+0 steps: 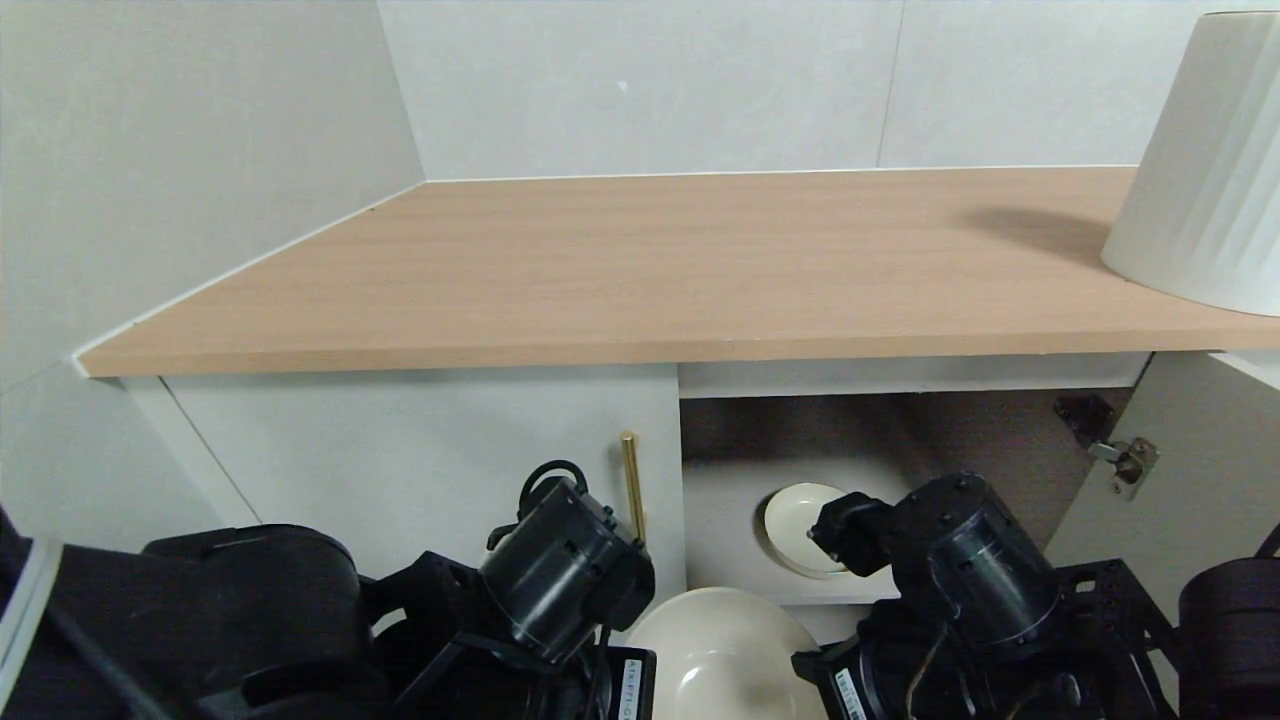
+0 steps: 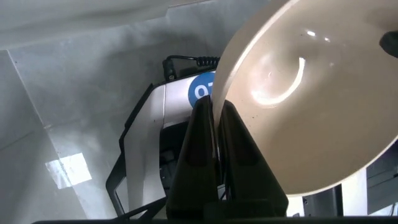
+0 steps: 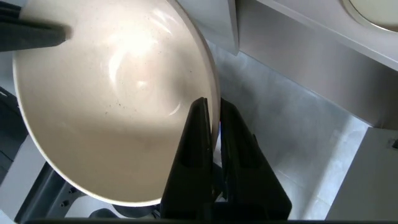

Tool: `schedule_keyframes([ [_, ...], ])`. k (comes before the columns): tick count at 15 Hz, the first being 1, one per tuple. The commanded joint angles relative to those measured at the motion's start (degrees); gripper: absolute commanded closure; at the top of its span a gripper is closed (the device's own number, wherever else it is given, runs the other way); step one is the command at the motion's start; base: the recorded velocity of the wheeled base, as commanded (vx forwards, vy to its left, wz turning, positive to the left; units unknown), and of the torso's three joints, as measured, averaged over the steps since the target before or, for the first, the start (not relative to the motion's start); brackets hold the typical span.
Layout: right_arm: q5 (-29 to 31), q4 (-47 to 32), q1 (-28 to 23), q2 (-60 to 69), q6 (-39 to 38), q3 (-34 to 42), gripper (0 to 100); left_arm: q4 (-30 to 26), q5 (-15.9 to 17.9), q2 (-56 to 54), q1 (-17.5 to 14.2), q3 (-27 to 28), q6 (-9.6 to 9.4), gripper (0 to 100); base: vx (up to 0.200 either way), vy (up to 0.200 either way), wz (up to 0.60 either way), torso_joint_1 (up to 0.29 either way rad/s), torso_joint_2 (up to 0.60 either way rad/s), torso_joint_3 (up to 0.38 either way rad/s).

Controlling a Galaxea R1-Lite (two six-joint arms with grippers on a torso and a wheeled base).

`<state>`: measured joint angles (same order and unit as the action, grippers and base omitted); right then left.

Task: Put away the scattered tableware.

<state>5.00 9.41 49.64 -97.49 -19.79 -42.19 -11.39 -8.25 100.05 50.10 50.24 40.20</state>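
Observation:
A large cream bowl point(image 1: 720, 650) hangs low in front of the cabinet, between my two arms. My left gripper point(image 2: 216, 121) is shut on one side of the bowl's point(image 2: 298, 93) rim. On the opposite side of the rim, my right gripper point(image 3: 211, 124) is also shut on the bowl point(image 3: 112, 93). A small cream plate point(image 1: 800, 525) lies inside the open cabinet on its white shelf point(image 1: 720, 520), and its edge shows as the plate point(image 3: 373, 9) in the right wrist view.
The cabinet's right door point(image 1: 1180, 480) stands open; the left door point(image 1: 420, 460) is closed, with a brass handle point(image 1: 632, 485) at its edge. A white lampshade point(image 1: 1210, 170) stands on the wooden countertop point(image 1: 650, 260) at the right. Walls close the left and back.

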Motion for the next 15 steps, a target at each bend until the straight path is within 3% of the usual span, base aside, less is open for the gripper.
schedule_keyframes([
  [1, 0.1, -0.09, 0.02, 0.02, 0.01, 0.0, 100, -0.13, -0.1, -0.12, -0.01, -0.05, 0.05, 0, 0.0, 0.0, 0.0, 0.0, 0.0, 0.0],
  [12, 0.1, -0.97, -0.33, -0.6, 0.27, 0.44, 100, -0.13, -0.01, -4.25, -0.27, 1.09, 0.14, 0, 0.0, 0.0, 0.0, 0.0, 0.0, 0.0],
  [15, 0.36, -6.69, -2.97, -0.86, 0.71, 0.0, 100, -0.22, -0.1, -7.85, -1.32, 1.62, -0.13, 0, 0.0, 0.0, 0.0, 0.0, 0.0, 0.0],
])
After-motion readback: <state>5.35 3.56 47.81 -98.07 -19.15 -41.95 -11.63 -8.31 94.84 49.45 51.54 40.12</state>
